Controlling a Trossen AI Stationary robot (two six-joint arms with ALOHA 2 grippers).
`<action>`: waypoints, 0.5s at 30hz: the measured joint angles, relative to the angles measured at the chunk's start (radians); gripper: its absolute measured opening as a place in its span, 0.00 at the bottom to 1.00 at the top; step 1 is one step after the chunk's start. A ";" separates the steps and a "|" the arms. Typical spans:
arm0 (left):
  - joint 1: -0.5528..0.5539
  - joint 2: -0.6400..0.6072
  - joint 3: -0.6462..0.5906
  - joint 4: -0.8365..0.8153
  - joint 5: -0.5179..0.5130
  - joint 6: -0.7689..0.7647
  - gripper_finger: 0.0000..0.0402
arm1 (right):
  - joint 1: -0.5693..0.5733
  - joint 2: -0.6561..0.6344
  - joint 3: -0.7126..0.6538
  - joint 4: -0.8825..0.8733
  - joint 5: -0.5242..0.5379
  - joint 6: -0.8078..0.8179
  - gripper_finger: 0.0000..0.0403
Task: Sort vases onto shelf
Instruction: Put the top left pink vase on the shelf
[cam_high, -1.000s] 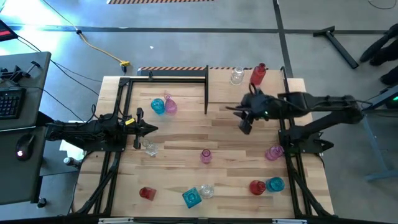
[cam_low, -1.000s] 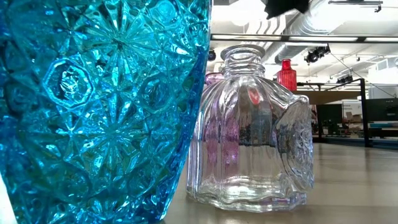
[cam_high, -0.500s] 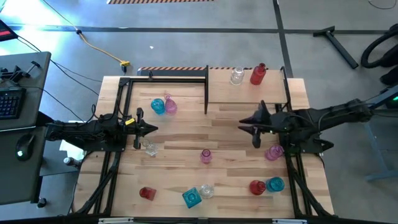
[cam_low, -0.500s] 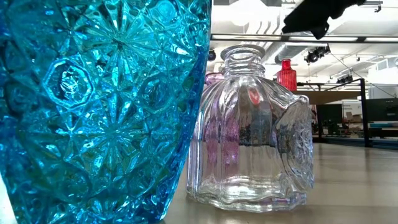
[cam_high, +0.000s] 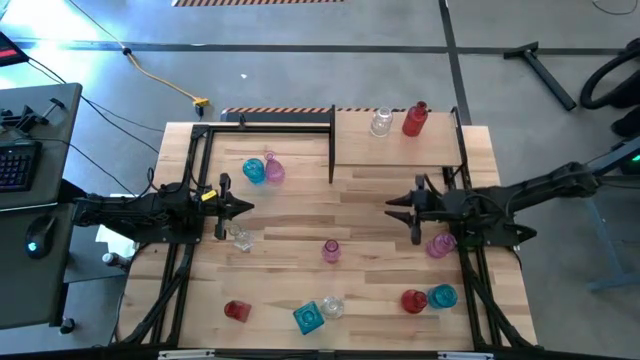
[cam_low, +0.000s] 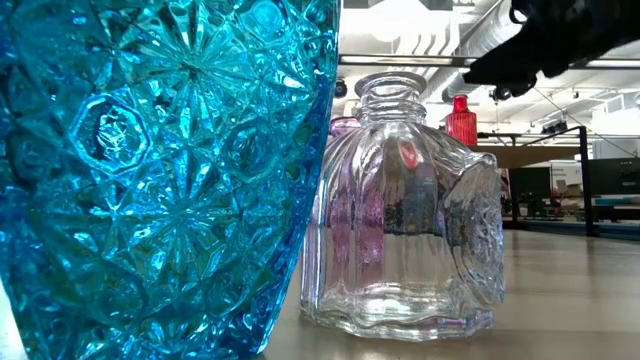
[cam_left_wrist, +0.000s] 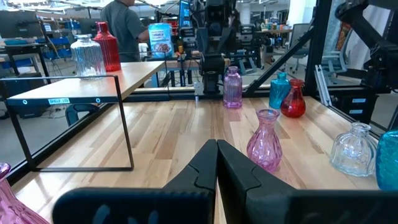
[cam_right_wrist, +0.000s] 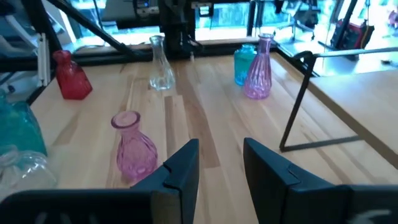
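Right gripper (cam_high: 408, 213) over desk middle near right edge, fingers parted, empty; pink ribbed glass vase (cam_high: 331, 250) at desk centre just ahead. Left gripper (cam_high: 236, 208) clenched, empty, near left edge. Clear ribbed vase (cam_high: 381, 122), red bottle vase (cam_high: 415, 118) stood on light-wood shelf (cam_high: 400, 152), far right corner. Shelf label reads "SHELF".

The shelf (cam_high: 398, 150) is sitting at the table's (cam_high: 300, 215) far right corner, two vases (cam_high: 381, 122) standing side by side on its back edge. Loose vases (cam_high: 330, 250) are lying scattered over the table — a pair far left, one at the middle, clusters along the near edge and at the right.
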 joint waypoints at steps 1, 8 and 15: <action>0.000 0.000 0.000 0.000 0.000 0.000 0.00 | 0.000 -0.006 -0.014 0.015 -0.003 -0.008 0.27; 0.000 0.000 0.000 0.000 0.000 0.000 0.00 | 0.001 -0.058 -0.087 0.114 -0.040 -0.089 0.27; 0.000 0.000 0.000 0.000 0.000 0.000 0.00 | 0.001 -0.216 -0.150 0.119 -0.040 -0.119 0.27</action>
